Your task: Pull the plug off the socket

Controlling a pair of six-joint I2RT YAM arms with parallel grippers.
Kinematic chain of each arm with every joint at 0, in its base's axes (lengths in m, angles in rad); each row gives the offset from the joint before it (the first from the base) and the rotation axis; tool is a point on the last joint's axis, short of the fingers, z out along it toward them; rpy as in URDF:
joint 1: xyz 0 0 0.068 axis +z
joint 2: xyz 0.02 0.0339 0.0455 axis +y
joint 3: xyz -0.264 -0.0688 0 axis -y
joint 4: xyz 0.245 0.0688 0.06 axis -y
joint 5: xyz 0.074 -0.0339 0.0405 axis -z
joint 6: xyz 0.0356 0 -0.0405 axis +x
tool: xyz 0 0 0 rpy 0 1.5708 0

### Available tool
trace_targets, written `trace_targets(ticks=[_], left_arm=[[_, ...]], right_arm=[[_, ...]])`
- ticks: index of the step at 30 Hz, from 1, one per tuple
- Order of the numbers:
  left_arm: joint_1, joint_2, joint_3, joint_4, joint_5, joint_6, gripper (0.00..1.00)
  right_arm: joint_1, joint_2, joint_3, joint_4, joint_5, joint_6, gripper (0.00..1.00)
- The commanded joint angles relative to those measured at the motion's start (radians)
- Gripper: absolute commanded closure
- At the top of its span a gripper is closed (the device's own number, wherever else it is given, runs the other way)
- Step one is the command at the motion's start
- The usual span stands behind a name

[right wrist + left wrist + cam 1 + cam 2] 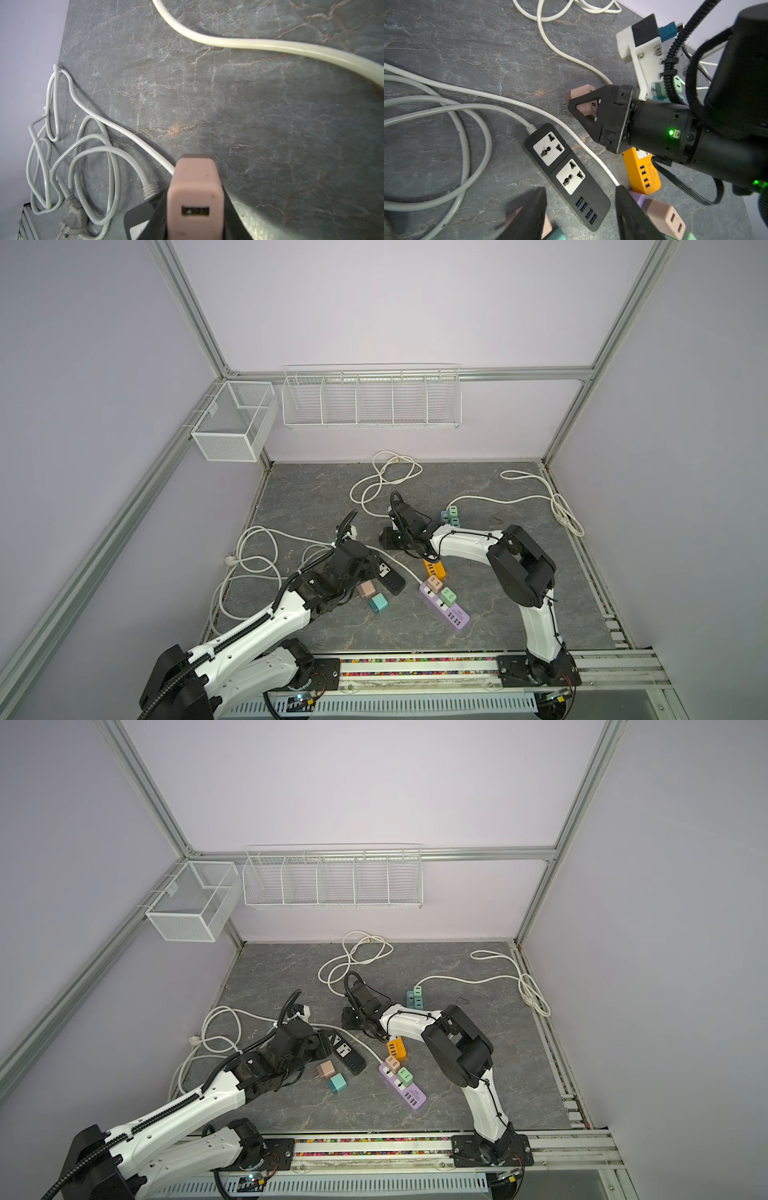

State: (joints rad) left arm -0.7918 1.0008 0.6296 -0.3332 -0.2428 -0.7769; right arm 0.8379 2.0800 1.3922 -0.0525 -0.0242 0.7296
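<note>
My right gripper (195, 207) is shut on a pink plug (195, 187) and holds it clear of the table, over the cord end of the black power strip (566, 172). From the left wrist view that gripper (574, 105) and the pink plug (579, 94) hang beyond the strip, whose two white sockets are both empty. My left gripper (581, 209) is open over the strip's USB end, with nothing between its fingers. In both top views the right gripper (390, 537) (353, 1019) and left gripper (372, 566) (322, 1044) flank the black power strip (388, 577) (348, 1054).
A loose pink plug (366, 590) and a teal plug (378, 603) lie beside the left gripper. A purple strip (451, 612) carries a pink and a green plug; an orange strip (434, 569) lies under the right arm. White cords (257, 547) loop around the table.
</note>
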Motion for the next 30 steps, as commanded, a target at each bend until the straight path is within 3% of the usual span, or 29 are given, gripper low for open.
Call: trace_targets(ticks=[1, 22, 30], left_arm=[[0.005, 0.022, -0.007, 0.026, 0.011, -0.012, 0.45], [0.006, 0.053, 0.009, 0.033, 0.024, -0.018, 0.43], [0.008, 0.052, 0.029, 0.016, 0.026, -0.012, 0.43]], right_arm=[[0.011, 0.024, 0.004, 0.024, -0.002, 0.014, 0.71], [-0.002, 0.006, -0.01, -0.016, 0.008, -0.015, 0.61], [-0.007, -0.075, -0.02, -0.066, 0.044, -0.058, 0.56]])
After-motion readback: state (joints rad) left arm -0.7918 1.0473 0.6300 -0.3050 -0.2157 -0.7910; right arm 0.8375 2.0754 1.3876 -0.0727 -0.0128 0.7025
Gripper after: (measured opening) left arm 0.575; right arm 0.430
